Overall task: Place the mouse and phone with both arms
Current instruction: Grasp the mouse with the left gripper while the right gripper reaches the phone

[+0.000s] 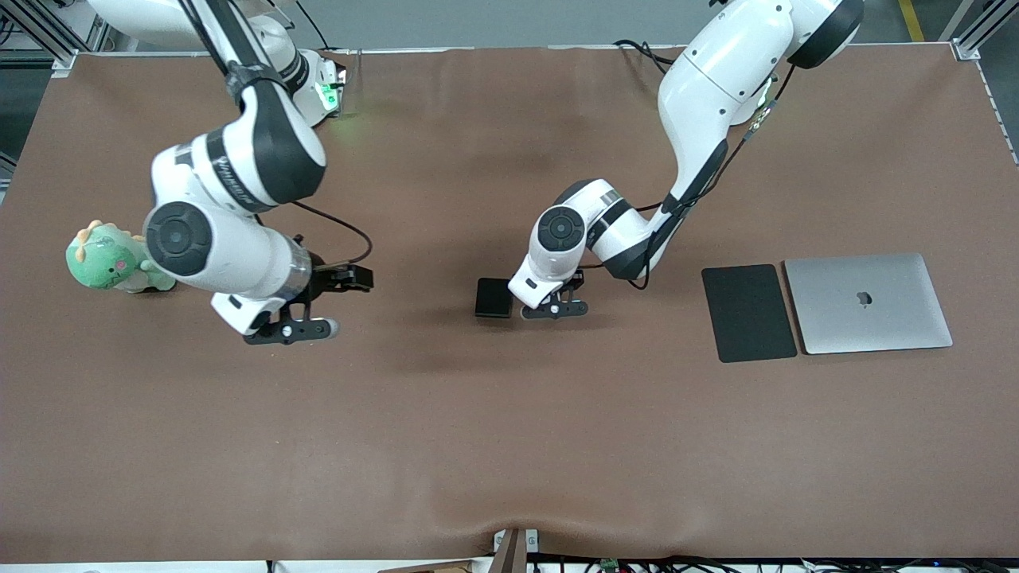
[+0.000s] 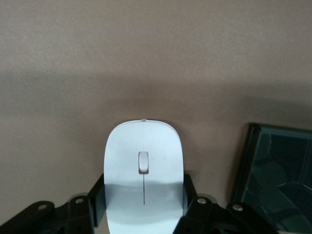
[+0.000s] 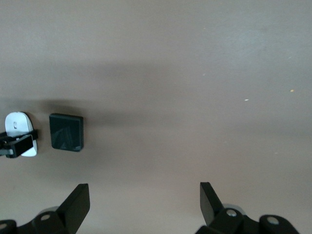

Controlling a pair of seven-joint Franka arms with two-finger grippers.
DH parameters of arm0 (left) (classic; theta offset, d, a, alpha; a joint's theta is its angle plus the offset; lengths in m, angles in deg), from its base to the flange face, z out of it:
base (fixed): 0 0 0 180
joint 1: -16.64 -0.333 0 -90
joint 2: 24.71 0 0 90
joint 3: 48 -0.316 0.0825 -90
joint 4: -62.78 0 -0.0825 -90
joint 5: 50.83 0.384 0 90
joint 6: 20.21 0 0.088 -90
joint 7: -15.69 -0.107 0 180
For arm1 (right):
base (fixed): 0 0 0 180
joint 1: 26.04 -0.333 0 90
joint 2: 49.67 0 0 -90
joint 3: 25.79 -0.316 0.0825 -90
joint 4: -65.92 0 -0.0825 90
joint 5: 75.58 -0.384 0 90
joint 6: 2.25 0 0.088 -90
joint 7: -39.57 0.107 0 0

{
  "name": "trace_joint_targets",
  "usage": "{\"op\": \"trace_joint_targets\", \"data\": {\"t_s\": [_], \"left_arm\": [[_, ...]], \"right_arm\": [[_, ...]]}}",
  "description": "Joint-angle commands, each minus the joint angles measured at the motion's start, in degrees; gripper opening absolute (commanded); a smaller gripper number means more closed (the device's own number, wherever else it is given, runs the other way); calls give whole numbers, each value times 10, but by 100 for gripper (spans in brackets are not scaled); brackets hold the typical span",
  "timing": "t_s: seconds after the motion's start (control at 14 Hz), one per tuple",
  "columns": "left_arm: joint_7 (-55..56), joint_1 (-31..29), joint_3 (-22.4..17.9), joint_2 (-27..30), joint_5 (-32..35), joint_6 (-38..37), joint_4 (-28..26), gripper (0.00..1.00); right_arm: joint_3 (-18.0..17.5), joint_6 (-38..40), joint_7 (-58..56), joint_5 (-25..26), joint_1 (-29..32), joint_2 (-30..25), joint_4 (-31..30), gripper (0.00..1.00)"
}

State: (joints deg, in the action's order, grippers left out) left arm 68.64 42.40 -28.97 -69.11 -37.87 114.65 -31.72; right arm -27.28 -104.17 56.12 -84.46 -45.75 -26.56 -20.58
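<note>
The white mouse [image 2: 144, 165] sits between my left gripper's [image 2: 144, 195] two fingers, which press on its sides, low at the brown table's middle. In the front view my left gripper [image 1: 555, 307] hides the mouse under its hand. The black phone [image 1: 493, 298] lies flat on the table right beside that gripper, toward the right arm's end. It also shows in the left wrist view [image 2: 275, 170] and the right wrist view [image 3: 67, 132], next to the mouse [image 3: 18, 127]. My right gripper [image 1: 290, 328] hangs open and empty over bare table [image 3: 144, 200].
A large flat black mouse pad [image 1: 748, 312] and a closed silver laptop [image 1: 868, 302] lie side by side toward the left arm's end. A green plush toy [image 1: 111, 259] stands near the right arm's end of the table.
</note>
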Motion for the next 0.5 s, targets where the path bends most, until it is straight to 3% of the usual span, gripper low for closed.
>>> {"op": "trace_joint_targets", "data": {"t_s": [0.0, 0.43], "left_arm": [[17, -23, 0, 23, 20, -34, -2, 54], [-54, -111, 8, 127, 13, -150, -13, 54]], "right_arm": [[5, -29, 47, -3, -23, 28, 12, 100], [7, -122, 152, 0, -81, 85, 5, 100]]}}
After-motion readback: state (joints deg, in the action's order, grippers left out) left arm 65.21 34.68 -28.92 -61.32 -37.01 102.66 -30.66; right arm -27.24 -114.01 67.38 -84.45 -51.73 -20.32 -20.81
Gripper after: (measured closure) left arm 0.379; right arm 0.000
